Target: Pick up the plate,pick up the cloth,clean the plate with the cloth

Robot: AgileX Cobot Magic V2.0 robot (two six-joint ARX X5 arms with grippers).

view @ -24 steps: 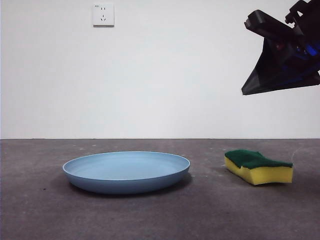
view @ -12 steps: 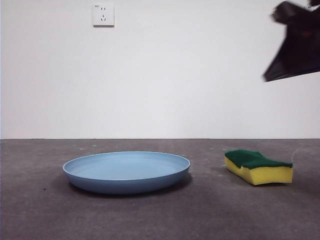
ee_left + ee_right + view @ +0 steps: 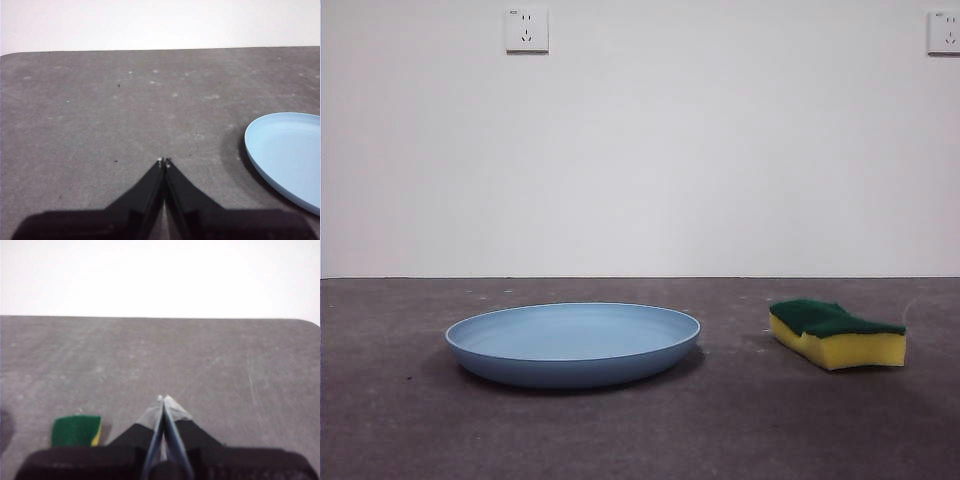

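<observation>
The light-blue plate (image 3: 573, 343) lies flat on the dark table, left of centre in the front view. Its rim also shows in the left wrist view (image 3: 285, 155). The cloth, a yellow sponge with a green top (image 3: 836, 333), lies to the right of the plate, apart from it. Its green top shows in the right wrist view (image 3: 76, 430). My left gripper (image 3: 164, 161) is shut and empty, above bare table beside the plate. My right gripper (image 3: 163, 398) is shut and empty, above the table beside the sponge. Neither gripper shows in the front view.
The dark grey table (image 3: 640, 430) runs back to a white wall. Two wall sockets (image 3: 526, 29) sit high on the wall, one at the far right (image 3: 944, 32). The table's rounded far corners show in both wrist views.
A dark arm at the top right of the front view has moved up and right, out of the picture. The plate and sponge have not moved.
</observation>
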